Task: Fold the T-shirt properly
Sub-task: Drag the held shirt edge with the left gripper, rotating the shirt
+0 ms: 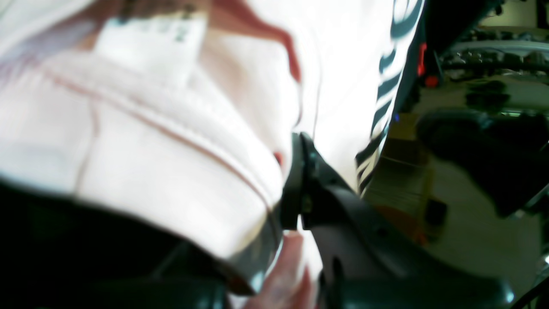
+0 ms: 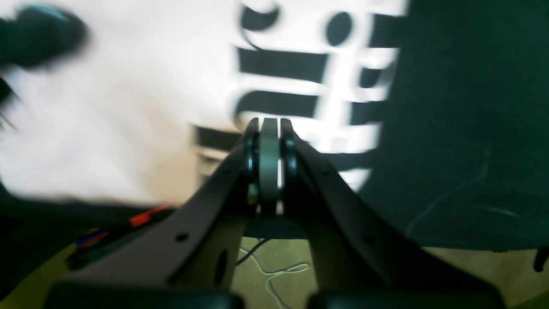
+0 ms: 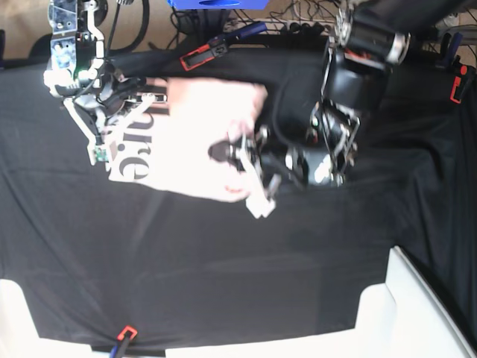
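Left tool pinched on the T-shirt

Our left tool (image 1: 296, 180) clamps a pale pink fold; our right tool (image 2: 269, 128) is closed above the lettered edge of the T-shirt (image 3: 190, 142), which lies partly folded on the black-clothed worktop (image 3: 223, 261).

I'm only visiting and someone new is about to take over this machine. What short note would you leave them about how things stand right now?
Left gripper: shut on the T-shirt, pinching a hemmed edge.
Right gripper: shut, at the lettered end of the T-shirt; whether it holds cloth I cannot tell.
The T-shirt lies on the black cloth, partly gathered, black lettering facing up at one end.
Done: both arms are at the T-shirt, one edge gripped.
Left: carry the fold over, flatten it, let go.
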{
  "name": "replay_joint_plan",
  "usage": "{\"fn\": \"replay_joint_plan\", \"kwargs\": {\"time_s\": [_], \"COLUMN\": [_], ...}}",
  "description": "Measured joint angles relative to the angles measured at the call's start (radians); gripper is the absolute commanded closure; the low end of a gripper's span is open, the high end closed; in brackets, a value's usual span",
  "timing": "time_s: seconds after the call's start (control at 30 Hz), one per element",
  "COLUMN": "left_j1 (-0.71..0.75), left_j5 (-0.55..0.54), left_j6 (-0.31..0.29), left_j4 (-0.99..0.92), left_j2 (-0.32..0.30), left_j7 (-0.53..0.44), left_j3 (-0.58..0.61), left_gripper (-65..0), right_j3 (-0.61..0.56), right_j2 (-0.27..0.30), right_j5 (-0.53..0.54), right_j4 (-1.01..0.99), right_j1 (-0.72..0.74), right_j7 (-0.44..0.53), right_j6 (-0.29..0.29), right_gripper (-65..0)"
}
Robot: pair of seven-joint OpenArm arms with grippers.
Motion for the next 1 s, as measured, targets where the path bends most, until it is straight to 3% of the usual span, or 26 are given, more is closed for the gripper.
{"fn": "replay_joint_plan", "kwargs": {"time_s": [0.23,0.33,0.57,1.0], "left_j1": [-0.143,-0.215,-0.289,-0.372], "left_j5": [0.0,0.092,0.329,0.435], "left_j6": [0.0,0.0,0.004,0.019], "left_j4": [-0.085,-0.173,-0.264,-0.386], "left_j2": [0.003,0.009,0.087,0.112], "left_j7": [0.004,-0.005,-0.06,-0.169], "left_j3": [0.011,0.011,0.006,0.003], "left_gripper": [0.0,0.0,0.0,-1.2], "right_j3": [-0.001,-0.001,-0.001,-0.001], "right_j2": [-0.004,-0.004,-0.004,-0.005], "right_j5": [0.0,0.0,0.0,0.0], "right_j4": [0.0,0.0,0.0,0.0], "right_j1": [-0.002,-0.001,-0.001,-0.002], "right_j7": [0.0,0.0,0.0,0.0], "right_j6": [0.0,0.0,0.0,0.0], "right_gripper": [-0.7,-0.7,-0.7,-0.6]}}
